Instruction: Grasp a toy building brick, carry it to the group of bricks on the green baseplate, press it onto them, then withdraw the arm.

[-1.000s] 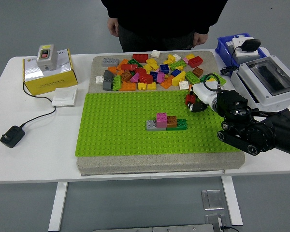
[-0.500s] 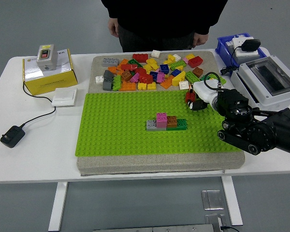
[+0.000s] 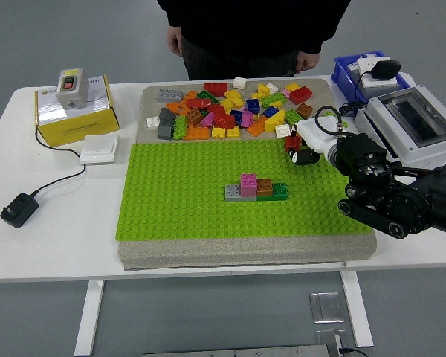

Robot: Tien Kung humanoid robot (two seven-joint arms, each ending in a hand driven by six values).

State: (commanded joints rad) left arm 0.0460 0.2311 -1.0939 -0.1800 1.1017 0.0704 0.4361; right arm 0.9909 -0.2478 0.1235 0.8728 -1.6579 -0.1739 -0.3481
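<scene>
**Red brick in hand at the baseplate's far right corner**

The robot's right hand, white-cased with dark fingers, is hanging over the far right corner of the bright green studded baseplate, and its fingers are closing around a small red toy brick, gripping it just off the plate's surface. The black right arm is reaching in from the right edge, lying low over the plate's right border.

Down the middle of the plate, the short row of joined bricks — grey, pink, brown and green, with a pink one stacked on top — is sitting well apart from the hand, with open green studs between them. Bare green is running wide to the left of the row and along the near edge too.

Behind the plate's far edge, the loose pile of mixed coloured bricks is crowding the grey foam mat, just beside the hand. A person in dark clothing is standing at the far side, hands hanging clear of the white table.
</scene>
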